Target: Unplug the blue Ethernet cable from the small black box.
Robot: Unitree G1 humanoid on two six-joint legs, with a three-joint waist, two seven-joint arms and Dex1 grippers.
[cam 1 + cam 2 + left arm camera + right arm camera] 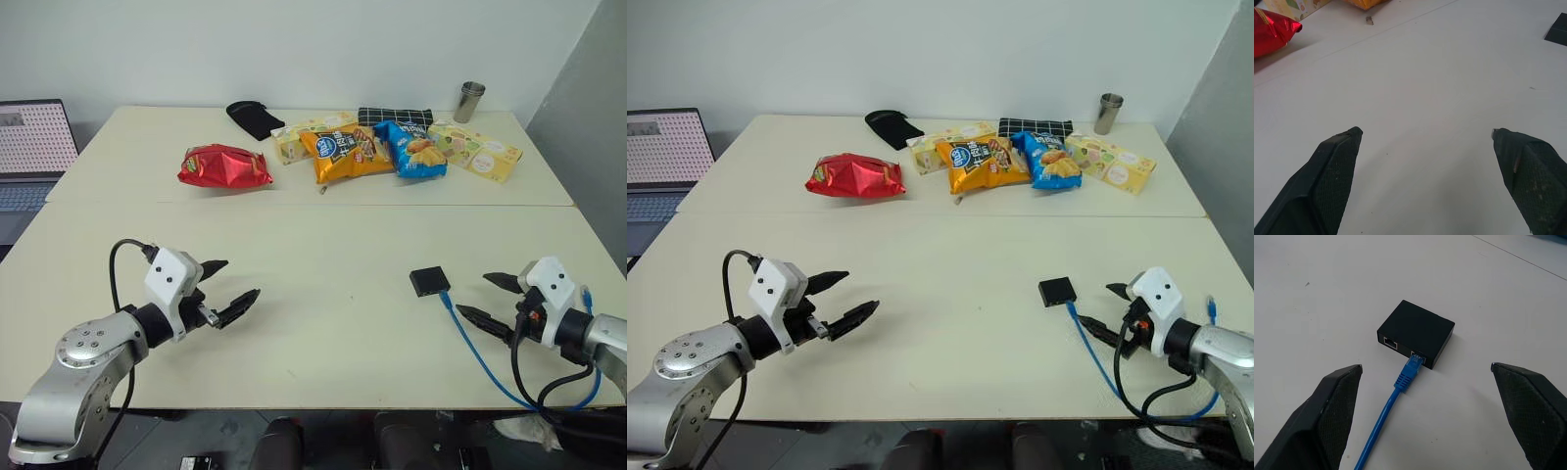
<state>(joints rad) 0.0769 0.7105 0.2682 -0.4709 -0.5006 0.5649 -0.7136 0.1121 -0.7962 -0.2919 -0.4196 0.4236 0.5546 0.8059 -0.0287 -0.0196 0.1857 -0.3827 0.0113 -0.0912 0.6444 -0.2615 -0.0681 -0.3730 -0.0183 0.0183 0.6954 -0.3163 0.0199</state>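
The small black box (429,281) lies flat on the near table, right of centre. The blue Ethernet cable (1400,387) is plugged into one of two ports on the box's near side and curves round near the table's front edge (490,367) to its free end on the table at the right. My right gripper (490,299) hovers open just right of the box, a short way from it, its fingers (1327,416) spread wide on either side of the cable, touching nothing. My left gripper (227,290) stands open over bare table at the near left, holding nothing. The box's corner (1558,30) appears in the left wrist view.
At the far table lie a red snack bag (223,165), an orange bag (343,152), a blue bag (416,149), two yellow boxes (475,149), a black cloth (253,117), a checkered pouch (394,117) and a metal cup (469,101). A laptop (29,147) sits far left.
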